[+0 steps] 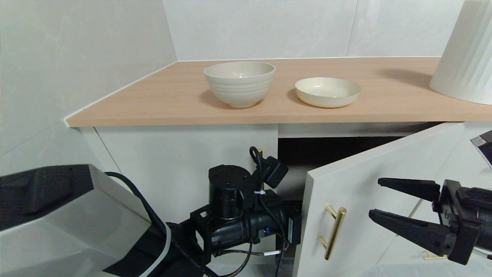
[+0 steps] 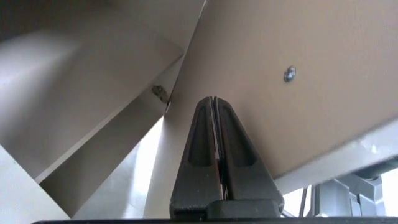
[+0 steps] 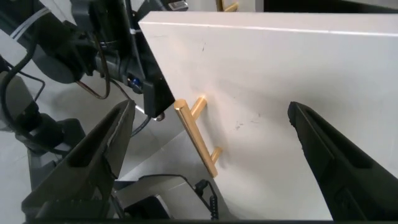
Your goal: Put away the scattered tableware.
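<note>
Nearest, low in front of the cabinet, the right gripper (image 1: 374,197) hangs level with its black fingers spread wide, holding nothing, their tips pointing at the outer face of the open cabinet door (image 1: 365,181). The right wrist view shows what the head view does not: the gold bar handle (image 3: 198,138) lies between the two spread fingers but farther off, apart from both. The left arm's wrist sits low by the free edge of that door. The left gripper (image 2: 213,102) has its fingers pressed together with nothing between them, and its wrist view shows them close under the door's pale inner face, near a small screw (image 2: 289,74) and plain cabinet panels. In the head view the cabinet opening (image 1: 326,148) reads only as a dark gap, so its contents cannot be told. Above it, on the wooden table (image 1: 165,104), stand a deep cream ribbed bowl (image 1: 240,84) and, beside it to the robot's right but apart, a shallow cream dish (image 1: 328,91). Both are upright, and the inside that shows is bare glaze. Farther right on the table stands a tall white fluted vessel (image 1: 463,54) clear of the tiled wall (image 1: 261,27).
</note>
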### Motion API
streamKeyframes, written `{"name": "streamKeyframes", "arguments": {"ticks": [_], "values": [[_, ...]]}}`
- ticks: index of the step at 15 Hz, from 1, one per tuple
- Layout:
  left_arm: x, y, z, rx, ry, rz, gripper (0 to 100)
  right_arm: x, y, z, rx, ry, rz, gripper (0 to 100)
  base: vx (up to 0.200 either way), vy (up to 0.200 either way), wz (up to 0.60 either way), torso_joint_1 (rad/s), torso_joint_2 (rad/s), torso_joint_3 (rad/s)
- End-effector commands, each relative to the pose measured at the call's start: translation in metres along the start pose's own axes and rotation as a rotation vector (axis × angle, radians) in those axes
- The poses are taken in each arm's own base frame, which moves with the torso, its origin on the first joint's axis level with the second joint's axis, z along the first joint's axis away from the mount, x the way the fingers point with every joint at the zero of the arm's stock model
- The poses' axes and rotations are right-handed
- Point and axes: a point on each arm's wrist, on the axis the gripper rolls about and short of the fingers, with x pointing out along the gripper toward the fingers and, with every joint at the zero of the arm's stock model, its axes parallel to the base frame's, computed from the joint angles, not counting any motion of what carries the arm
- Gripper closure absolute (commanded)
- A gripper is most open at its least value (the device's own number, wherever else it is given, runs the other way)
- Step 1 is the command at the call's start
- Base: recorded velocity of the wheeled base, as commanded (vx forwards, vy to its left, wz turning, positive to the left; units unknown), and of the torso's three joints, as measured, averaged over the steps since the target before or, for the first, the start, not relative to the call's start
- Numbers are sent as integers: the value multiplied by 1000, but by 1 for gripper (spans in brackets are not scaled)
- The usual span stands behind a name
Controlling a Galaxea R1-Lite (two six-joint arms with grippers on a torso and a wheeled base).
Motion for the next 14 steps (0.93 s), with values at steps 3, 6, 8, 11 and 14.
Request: {"name": "streamKeyframes", "arguments": {"ticks": [3, 6, 8, 11, 14], "values": [[2, 0, 3, 3, -7, -4, 100, -1, 1, 0, -2, -4, 2, 0, -200, 0, 0, -1, 5, 5], [11, 1, 1, -4, 14, -4, 100, -1, 1, 0, -2, -4, 3, 0, 0, 0, 0, 0, 0, 0], [15, 2, 1, -9, 26, -1, 100, -2, 1, 1, -4, -6, 5, 0, 0, 0, 0, 0, 0, 0], [17, 0, 4, -7, 24, -6, 100, -4, 3, 3, -10, -19, 5, 0, 0, 0, 0, 0, 0, 0], [20, -1, 7, -13, 38, -5, 100, -6, 4, 6, -19, -35, 6, 0, -133, 0, 0, 5, 3, 3]]}}
